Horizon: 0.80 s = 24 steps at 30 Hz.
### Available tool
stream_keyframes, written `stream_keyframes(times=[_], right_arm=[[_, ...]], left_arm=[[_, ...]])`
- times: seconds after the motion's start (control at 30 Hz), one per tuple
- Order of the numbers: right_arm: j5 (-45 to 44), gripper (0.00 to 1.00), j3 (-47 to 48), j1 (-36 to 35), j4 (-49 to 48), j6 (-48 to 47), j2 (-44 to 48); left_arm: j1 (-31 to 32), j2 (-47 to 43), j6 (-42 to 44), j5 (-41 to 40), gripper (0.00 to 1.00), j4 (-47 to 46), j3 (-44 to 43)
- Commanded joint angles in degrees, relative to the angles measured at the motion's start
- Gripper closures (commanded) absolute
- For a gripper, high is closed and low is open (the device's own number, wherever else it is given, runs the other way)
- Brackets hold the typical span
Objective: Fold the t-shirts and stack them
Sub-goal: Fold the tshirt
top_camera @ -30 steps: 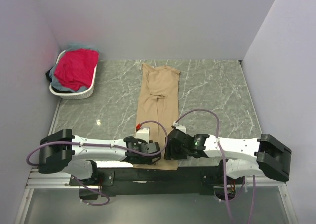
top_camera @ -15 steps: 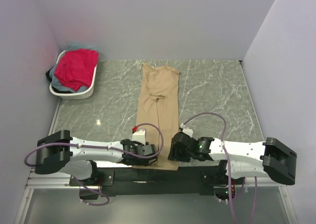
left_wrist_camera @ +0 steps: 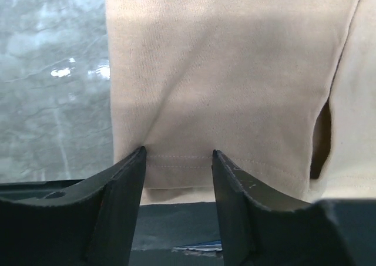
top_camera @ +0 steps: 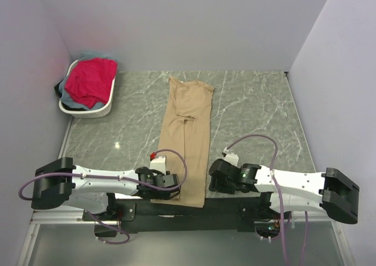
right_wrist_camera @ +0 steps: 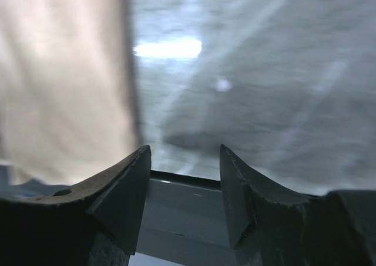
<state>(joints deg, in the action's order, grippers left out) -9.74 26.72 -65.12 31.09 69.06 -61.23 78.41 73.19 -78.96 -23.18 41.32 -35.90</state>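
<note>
Left wrist view: your left fingers (left_wrist_camera: pixel 120 187) stand parted, empty, at the near hem of the tan shirt (left_wrist_camera: pixel 223 72), which runs lengthwise away along the bench (left_wrist_camera: pixel 53 72); right wrist view: your right fingers (right_wrist_camera: pixel 120 189), also parted, sit just right of it.

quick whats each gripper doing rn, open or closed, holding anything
left gripper: open, over the hem of the plain tan cloth t-shirt, gripping nothing
right gripper: open, empty, beside that t-shirt
</note>
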Motion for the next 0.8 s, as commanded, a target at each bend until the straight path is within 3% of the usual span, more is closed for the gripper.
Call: stream_keyframes(times=[0.0, 0.3, 0.4, 0.6, 0.77], right_arm=[[-5.12, 0.42, 2.8, -0.44, 8.73, -2.51, 3.22], [-1.33, 0.42, 7.03, -0.62, 2.4, -8.24, 4.9], [0.24, 0.4, 5.36, -0.62, 0.47, -7.71, 5.51], [9.29, 0.41, -1.57, -0.53, -8.23, -5.43, 9.9], [9.56, 0.41, -4.83, -0.62, -8.51, -4.11, 14.47]], left_arm=[[0.69, -0.24, -0.23, 0.24, 0.44, 5.61, -1.45], [0.95, 2.31, -0.06, -4.94, 0.36, 10.44, -10.06], [0.95, 1.17, -1.54, -5.47, 0.23, 13.68, -11.65], [0.95, -6.9, -5.93, -1.7, 0.27, 14.49, -3.77], [1.04, -17.01, -11.03, 0.5, 0.31, 16.85, 1.97]])
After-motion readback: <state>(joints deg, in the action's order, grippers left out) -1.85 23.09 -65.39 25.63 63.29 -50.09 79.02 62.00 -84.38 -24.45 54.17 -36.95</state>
